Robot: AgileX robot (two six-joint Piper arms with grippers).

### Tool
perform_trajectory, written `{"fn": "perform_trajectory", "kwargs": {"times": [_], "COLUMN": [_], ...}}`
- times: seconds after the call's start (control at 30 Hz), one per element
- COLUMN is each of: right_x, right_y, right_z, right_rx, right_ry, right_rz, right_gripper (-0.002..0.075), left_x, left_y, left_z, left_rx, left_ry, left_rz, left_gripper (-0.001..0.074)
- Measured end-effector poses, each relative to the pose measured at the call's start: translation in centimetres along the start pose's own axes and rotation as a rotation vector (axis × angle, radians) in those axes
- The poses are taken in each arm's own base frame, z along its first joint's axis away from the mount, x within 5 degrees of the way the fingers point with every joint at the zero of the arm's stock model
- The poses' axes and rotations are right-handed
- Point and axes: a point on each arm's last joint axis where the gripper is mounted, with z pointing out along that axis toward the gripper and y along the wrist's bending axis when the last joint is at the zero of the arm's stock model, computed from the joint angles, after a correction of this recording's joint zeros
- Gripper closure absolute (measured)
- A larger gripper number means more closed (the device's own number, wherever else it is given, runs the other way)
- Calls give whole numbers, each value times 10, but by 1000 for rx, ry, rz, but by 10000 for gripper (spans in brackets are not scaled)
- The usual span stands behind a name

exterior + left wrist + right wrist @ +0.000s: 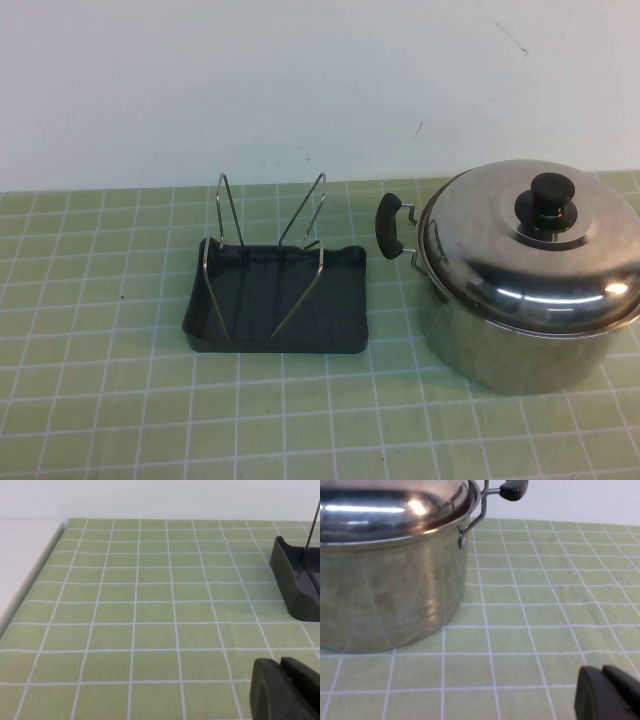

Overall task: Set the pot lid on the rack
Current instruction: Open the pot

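Pot lid (520, 250) sitting closed on the steel pot (500, 345), rack (275, 300) standing bare beside it.

The lid, black knob (548, 197) up, is resting on the pot toward the right edge of the green grid counter (120, 400), near the back. The rack is sitting mid-counter, just left of the pot's black side handle (388, 227) and apart from it, its wire loops (225, 215) rising empty. The left gripper (284, 690) is hovering low over the counter near the rack's tray, fingers looking pressed together. The right gripper (607, 692) is hovering beside the pot, its fingers likewise seeming closed, grasping nothing.
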Motion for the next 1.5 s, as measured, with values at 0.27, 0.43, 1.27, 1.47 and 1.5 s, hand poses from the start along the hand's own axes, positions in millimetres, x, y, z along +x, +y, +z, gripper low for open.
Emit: {"fn": "perform_trajectory", "kwargs": {"times": [0.27, 0.43, 1.27, 1.47, 1.5], "right_x": [0, 0, -89, -96, -95], "right_y": [0, 0, -10, -9, -9], "right_z": [0, 0, -57, -59, -58], "right_rx": [0, 0, 26, 24, 19], "right_ry": [0, 0, -212, -295, -295], "right_rz": [0, 0, 18, 20, 26], "right_gripper": [727, 727, 727, 727, 727], "left_x": [0, 0, 0, 0, 0], "left_y": [0, 0, 0, 0, 0], "left_z": [0, 0, 0, 0, 0], "left_rx": [0, 0, 0, 0, 0], "left_ry": [0, -1, -1, -1, -1], "left_rz": [0, 0, 0, 0, 0], "left_gripper": [738, 738, 738, 738, 738]}}
